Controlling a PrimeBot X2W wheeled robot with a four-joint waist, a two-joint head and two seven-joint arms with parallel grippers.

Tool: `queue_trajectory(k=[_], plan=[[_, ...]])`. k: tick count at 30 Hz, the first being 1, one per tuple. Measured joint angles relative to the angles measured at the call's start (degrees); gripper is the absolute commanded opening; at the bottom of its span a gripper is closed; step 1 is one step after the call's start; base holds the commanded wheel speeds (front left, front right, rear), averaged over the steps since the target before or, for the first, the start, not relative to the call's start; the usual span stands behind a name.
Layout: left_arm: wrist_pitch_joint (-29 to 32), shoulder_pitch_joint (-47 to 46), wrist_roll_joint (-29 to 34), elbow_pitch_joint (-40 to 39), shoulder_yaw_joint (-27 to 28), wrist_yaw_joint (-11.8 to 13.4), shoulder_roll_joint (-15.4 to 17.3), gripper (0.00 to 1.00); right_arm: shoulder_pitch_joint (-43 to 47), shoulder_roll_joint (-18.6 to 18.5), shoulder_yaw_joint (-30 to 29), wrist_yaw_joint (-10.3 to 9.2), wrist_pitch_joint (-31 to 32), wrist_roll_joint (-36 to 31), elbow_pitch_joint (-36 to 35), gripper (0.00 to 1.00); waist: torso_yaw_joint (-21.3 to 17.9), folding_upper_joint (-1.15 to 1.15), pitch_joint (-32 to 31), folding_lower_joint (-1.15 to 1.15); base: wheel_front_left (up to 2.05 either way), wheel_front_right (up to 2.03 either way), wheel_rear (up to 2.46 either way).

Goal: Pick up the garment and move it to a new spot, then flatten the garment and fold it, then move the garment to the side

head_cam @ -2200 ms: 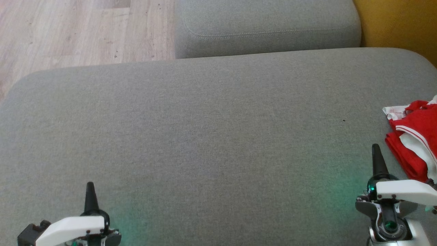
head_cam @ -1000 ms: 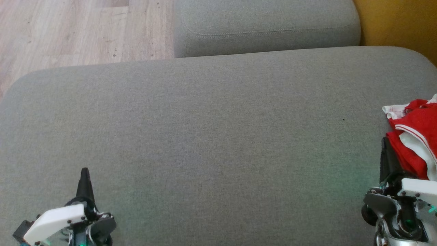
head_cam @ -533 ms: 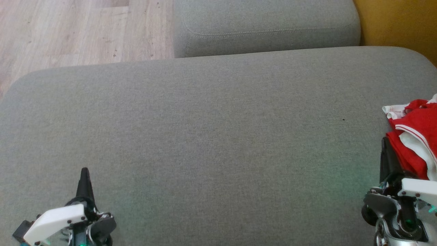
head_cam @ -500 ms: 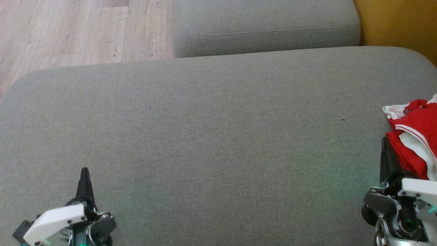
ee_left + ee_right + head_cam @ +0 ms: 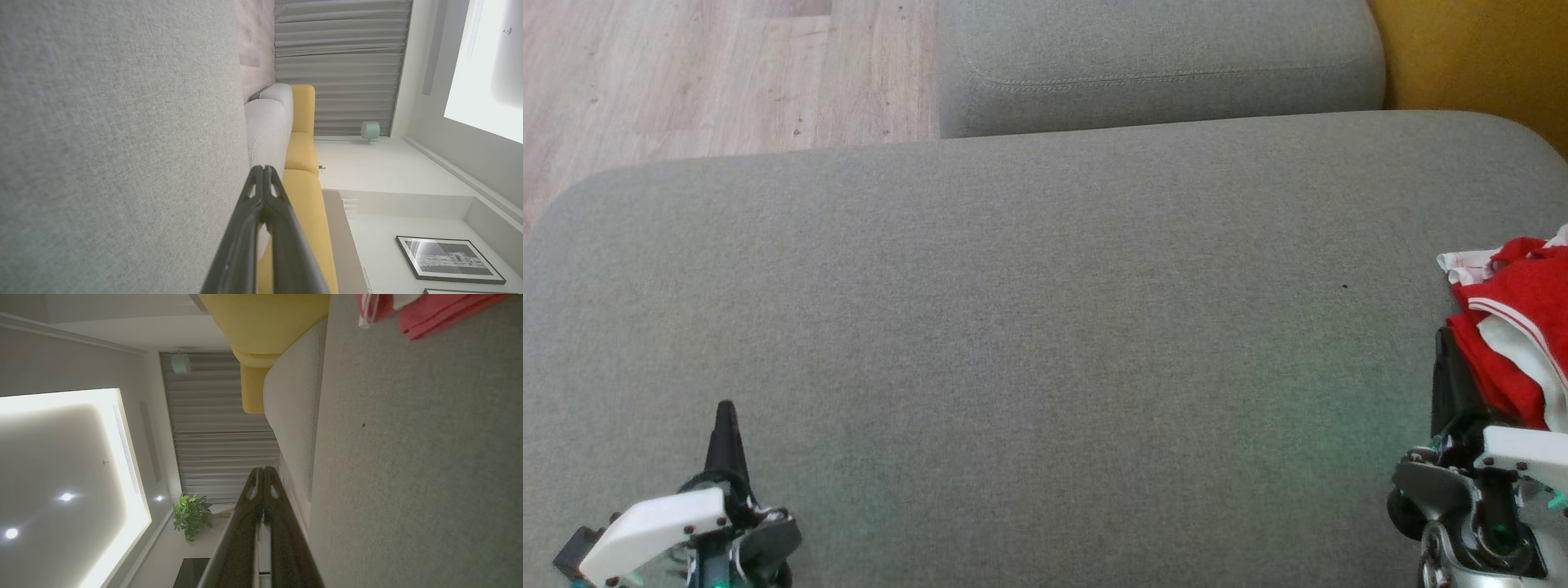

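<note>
Since a couple of seconds back, the right gripper [image 5: 1444, 343] has slid to its right until its fingers sit just beside the garment [image 5: 1515, 327], and the left gripper [image 5: 725, 412] has edged forward. Over the last second neither has budged.

From the head, the red and white garment lies in a rough layered stack on the grey sofa seat [image 5: 1045, 327], directly right of and a little beyond the right gripper's tip. Whether finger and cloth touch I cannot tell. The left gripper is far off to the garment's left, low over bare seat. Both are pinched to a single point and carry nothing.

Along the left wrist, the left gripper [image 5: 263, 169] has its two fingers pressed together, with plain seat fabric beside them.

Along the right wrist, the right gripper [image 5: 263, 470] is likewise closed and empty. The garment [image 5: 429, 310] lies ahead of it and to one side, resting on the seat.

My reading is that the stack has been parked at the side on purpose, leaving the middle free, and that the arms rest closed because nothing needs holding.
</note>
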Motion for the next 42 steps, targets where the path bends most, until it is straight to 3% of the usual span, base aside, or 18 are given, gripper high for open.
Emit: queue_trajectory(k=[42], plan=[[0.0, 0.0, 0.0, 0.0, 0.0, 0.0, 0.0, 0.00, 0.0, 0.0, 0.0, 0.00, 0.0, 0.0, 0.0, 0.00, 0.0, 0.00, 0.0, 0.00, 0.00, 0.00, 0.00]])
